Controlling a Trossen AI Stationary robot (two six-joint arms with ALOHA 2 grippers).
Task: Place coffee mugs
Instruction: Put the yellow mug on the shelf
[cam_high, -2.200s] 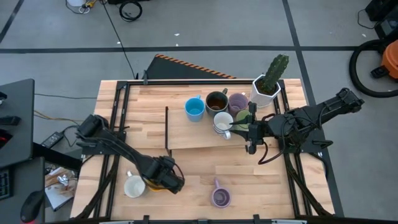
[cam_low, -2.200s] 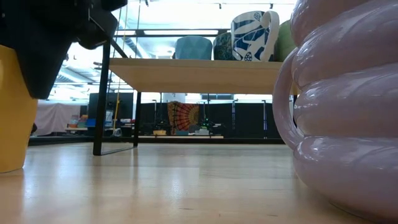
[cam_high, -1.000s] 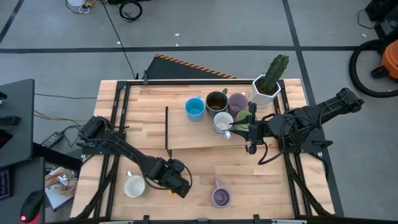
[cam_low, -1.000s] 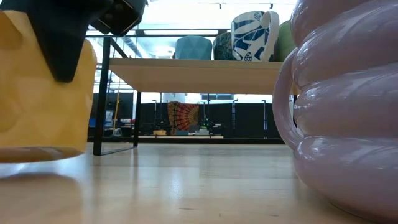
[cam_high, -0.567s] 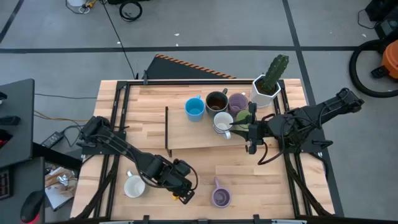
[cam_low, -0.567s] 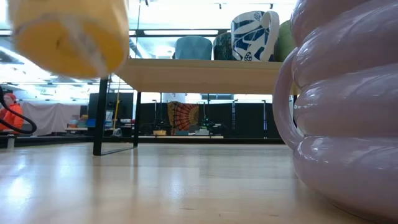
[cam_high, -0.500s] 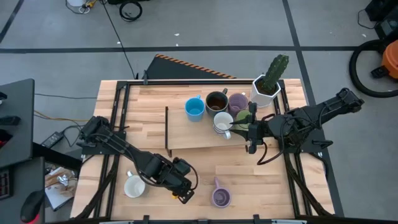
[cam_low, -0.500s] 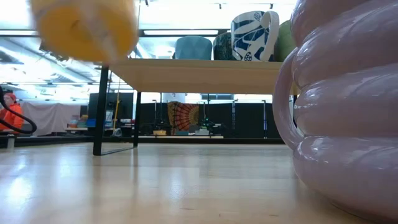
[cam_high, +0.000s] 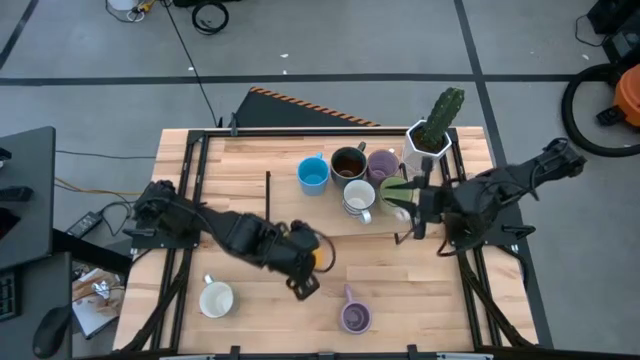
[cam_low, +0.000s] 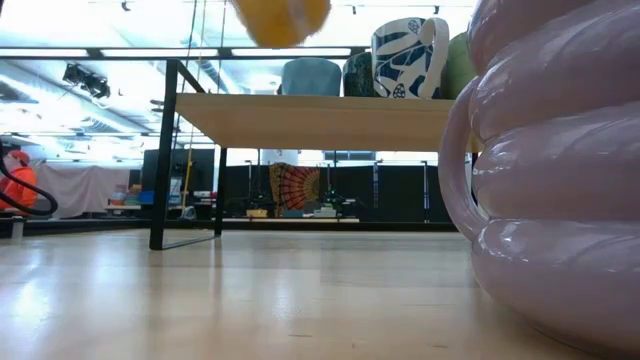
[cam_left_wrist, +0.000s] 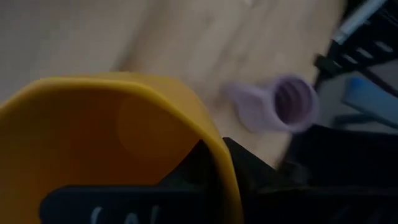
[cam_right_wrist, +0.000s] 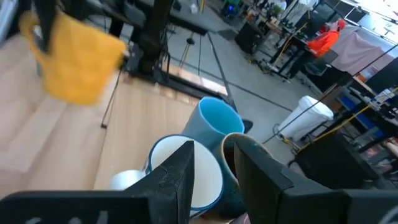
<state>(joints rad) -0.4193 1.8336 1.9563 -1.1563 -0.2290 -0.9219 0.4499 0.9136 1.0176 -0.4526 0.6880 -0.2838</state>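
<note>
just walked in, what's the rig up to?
It's placing coffee mugs on the raised shelf. The left gripper is shut on the yellow mug, held in the air near the shelf's front edge. The right gripper hovers by the mugs already on the shelf, including the blue mug and dark brown mug. A white mug and a purple mug remain on the table.
</note>
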